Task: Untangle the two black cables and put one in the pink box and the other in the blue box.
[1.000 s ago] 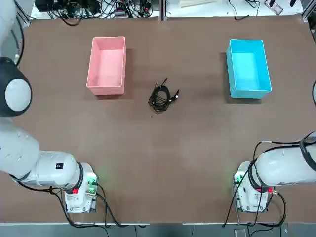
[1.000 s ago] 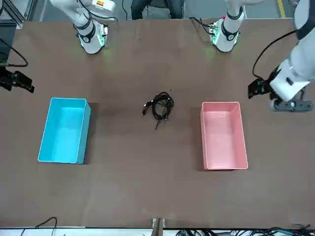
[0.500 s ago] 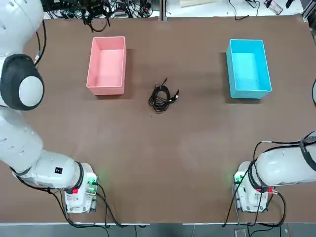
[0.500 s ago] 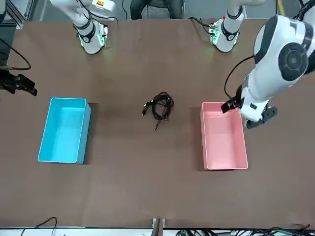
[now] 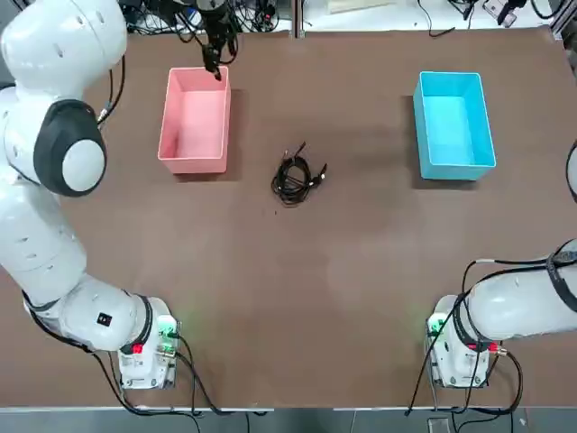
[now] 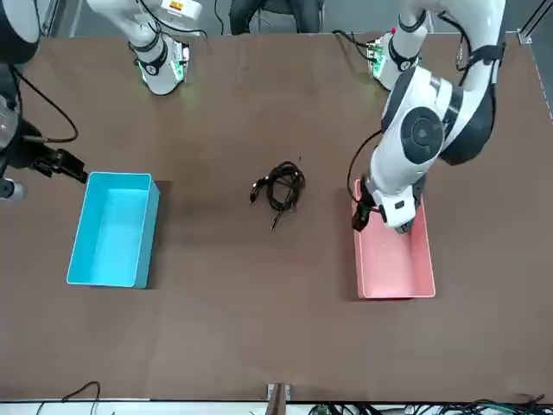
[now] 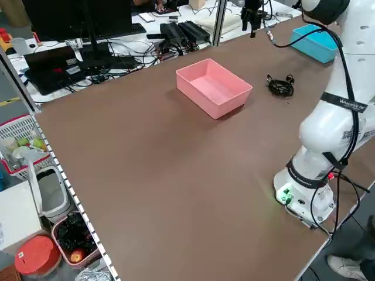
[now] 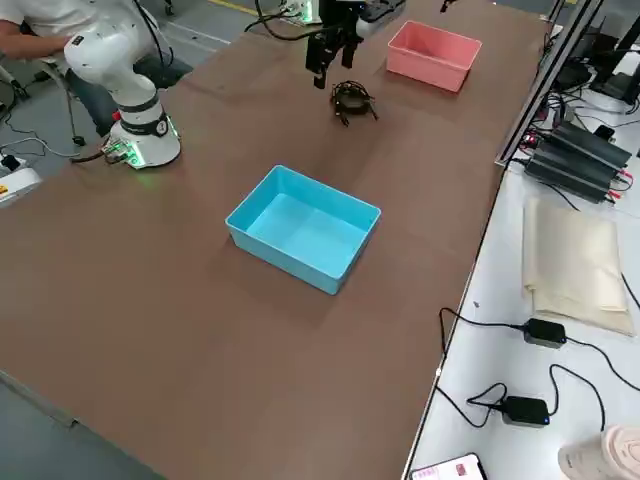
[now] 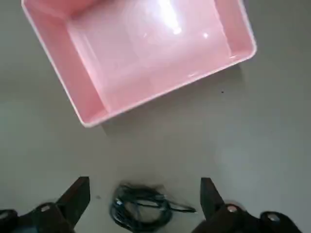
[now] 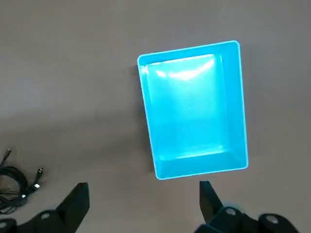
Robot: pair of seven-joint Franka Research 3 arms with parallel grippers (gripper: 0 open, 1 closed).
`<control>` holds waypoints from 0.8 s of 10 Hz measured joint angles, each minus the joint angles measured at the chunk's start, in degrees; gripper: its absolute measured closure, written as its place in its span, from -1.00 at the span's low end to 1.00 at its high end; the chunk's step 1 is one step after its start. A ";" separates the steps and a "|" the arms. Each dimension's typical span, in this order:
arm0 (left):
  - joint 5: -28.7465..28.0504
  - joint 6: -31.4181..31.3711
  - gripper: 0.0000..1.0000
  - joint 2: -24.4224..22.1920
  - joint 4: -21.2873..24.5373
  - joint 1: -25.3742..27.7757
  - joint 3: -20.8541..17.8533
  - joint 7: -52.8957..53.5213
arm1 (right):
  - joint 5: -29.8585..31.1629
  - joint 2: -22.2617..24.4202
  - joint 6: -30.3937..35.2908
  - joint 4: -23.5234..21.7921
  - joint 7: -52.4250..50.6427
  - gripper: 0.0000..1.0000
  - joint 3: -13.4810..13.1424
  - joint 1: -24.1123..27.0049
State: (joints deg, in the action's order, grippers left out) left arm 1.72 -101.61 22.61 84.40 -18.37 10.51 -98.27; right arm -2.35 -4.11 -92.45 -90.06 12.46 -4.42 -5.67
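On the brown desk [image 5: 361,271], the left pincer [image 6: 367,216] hangs open by the empty pink box [image 5: 195,119], the tangled black cables [image 5: 295,175] lie mid-desk awaiting a first grasp, and the right pincer [image 6: 65,164] hangs open beside the blue box [image 5: 453,124].

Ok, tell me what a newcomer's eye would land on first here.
The bright blue box on the right of the brown table and the pink box on the left stand out first, both empty. Between them lies a small tangle of black cables. The big white left arm reaches out over the pink box, its left gripper open in the air, touching nothing.
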 joint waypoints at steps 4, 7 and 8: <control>0.54 -11.46 -1.00 6.42 -0.08 -6.91 0.07 -26.33 | -0.82 -0.24 -5.94 -5.01 7.99 -1.00 0.06 -3.10; 0.54 -19.04 -0.98 11.56 -0.11 -10.70 0.10 -36.70 | -2.09 -0.40 -9.77 -8.77 12.28 -1.00 0.08 -4.82; 0.54 -21.88 -0.95 13.38 -0.07 -11.71 0.10 -37.74 | -2.29 -0.41 -10.57 -8.96 13.52 -1.00 0.08 -5.09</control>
State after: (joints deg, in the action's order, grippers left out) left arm 2.25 -123.49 36.00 84.33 -30.08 10.61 -136.01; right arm -4.64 -4.52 -103.01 -99.02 25.98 -4.34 -10.77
